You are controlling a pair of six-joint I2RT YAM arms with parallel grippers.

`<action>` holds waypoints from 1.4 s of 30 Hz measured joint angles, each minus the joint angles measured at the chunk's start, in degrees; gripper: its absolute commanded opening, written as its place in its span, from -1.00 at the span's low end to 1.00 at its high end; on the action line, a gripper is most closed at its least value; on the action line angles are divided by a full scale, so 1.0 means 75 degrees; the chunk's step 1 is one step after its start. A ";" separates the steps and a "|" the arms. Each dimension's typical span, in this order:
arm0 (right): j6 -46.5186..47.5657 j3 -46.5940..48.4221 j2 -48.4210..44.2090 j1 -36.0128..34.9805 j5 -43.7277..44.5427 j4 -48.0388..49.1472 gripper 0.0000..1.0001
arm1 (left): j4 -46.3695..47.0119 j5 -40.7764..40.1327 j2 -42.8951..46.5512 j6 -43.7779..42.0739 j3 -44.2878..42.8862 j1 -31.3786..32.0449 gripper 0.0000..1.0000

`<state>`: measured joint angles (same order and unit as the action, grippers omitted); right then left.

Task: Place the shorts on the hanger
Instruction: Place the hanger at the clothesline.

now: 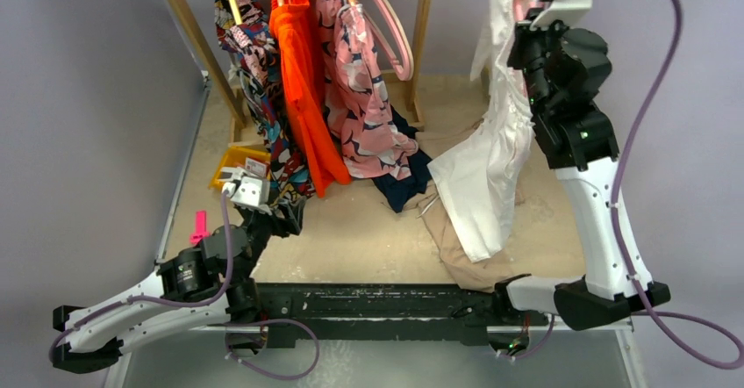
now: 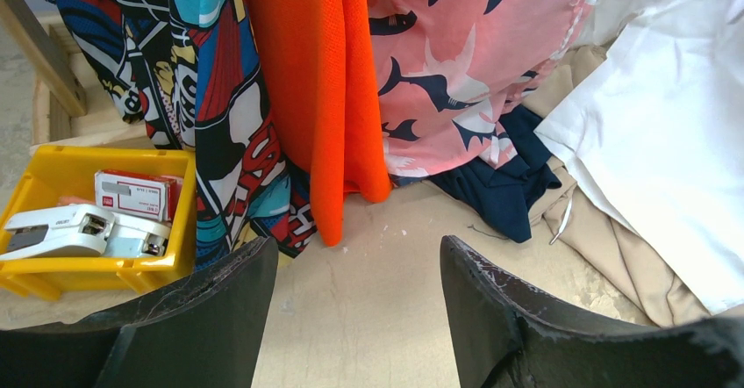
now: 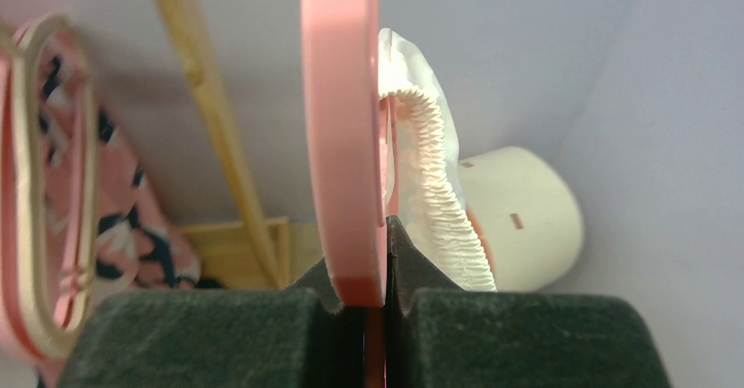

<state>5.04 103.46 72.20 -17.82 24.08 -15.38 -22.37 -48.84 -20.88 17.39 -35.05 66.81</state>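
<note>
Pink hanger [image 3: 342, 142] sits clamped in the right gripper [image 3: 377, 305], shorts [image 1: 481, 173] apparently hooked by the waistband. Hold it level; the open, empty left gripper [image 2: 358, 287] should steady them.

Pinched between my right jaws, the hanger [image 3: 342, 142] is smooth pink plastic with a soft sheen. Just beyond it the shorts [image 3: 434, 195] are thin white cloth, matt, their waistband tightly ribbed. The faces of my right jaws are dark, matt and grainy, perhaps rubber or foam; the view is too close to say. My left jaws are black hard plastic, scuffed pale at the edges. Below them the tabletop [image 2: 386, 265] is pale, matt and speckled. Ahead of them hangs an orange garment [image 2: 325, 81] of coarse-knit cloth, and to their left sits a glossy yellow plastic bin [image 2: 53, 269].
</note>
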 measured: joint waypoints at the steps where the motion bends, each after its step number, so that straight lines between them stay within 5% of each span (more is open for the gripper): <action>1: -0.0038 -0.0044 0.0117 0.0017 -0.0326 -0.0052 -1.00 | 0.0000 0.0000 0.0000 0.0000 0.0000 0.0000 0.33; 8: -0.0344 -0.0157 0.0102 -0.0160 -0.2582 -0.1084 -1.00 | 0.0000 0.0000 0.0003 0.0000 0.0000 0.0000 0.33; 26: -0.0612 0.0688 -0.0259 -0.0638 -0.4806 -0.3025 -1.00 | 0.0000 0.0003 -0.0108 -0.0006 0.0000 0.0000 0.33; 33: -0.0708 0.1542 0.0108 -0.0667 -0.4503 -0.2707 -1.00 | 0.0000 0.0003 -0.0105 -0.0003 0.0000 0.0000 0.33; 42: -0.0831 0.0705 0.0542 -0.0673 -0.3121 -0.1731 -1.00 | 0.0000 0.0044 -0.0105 -0.0003 0.0000 0.0000 0.34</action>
<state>-1.19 108.75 76.27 -22.87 0.67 -28.36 -22.37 -48.51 -21.67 17.37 -35.05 66.81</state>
